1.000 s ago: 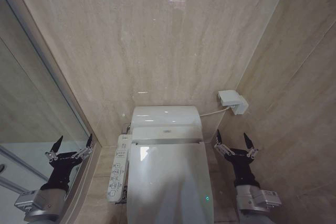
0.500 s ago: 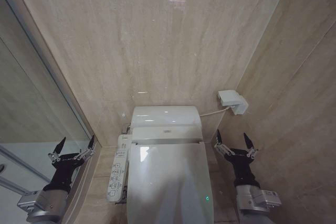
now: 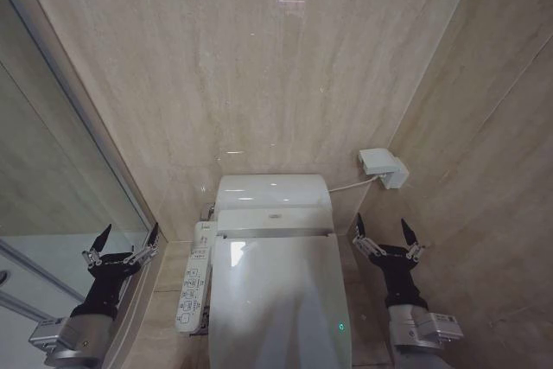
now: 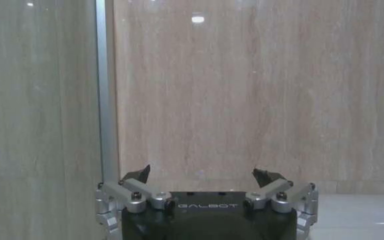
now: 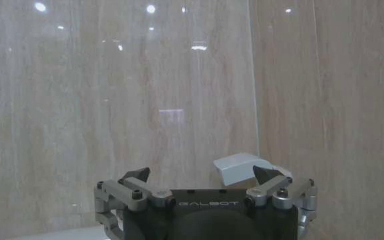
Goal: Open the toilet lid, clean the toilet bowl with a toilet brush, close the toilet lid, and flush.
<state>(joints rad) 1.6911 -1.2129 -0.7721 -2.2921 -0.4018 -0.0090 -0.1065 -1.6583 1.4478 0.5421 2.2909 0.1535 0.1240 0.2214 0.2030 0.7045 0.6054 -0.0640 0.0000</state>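
Head view, closed toilet lid [image 3: 278,300] between left gripper [image 3: 128,242], right gripper [image 3: 384,232], jaws spread

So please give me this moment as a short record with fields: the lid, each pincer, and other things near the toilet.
toilet lid: closed, lying flat over the toilet
left pincer: open, holding nothing, beside the toilet near the glass panel
right pincer: open, holding nothing, beside the toilet near the side wall
control panel: on the toilet's left side
wall box: white, on the wall behind the right pincer
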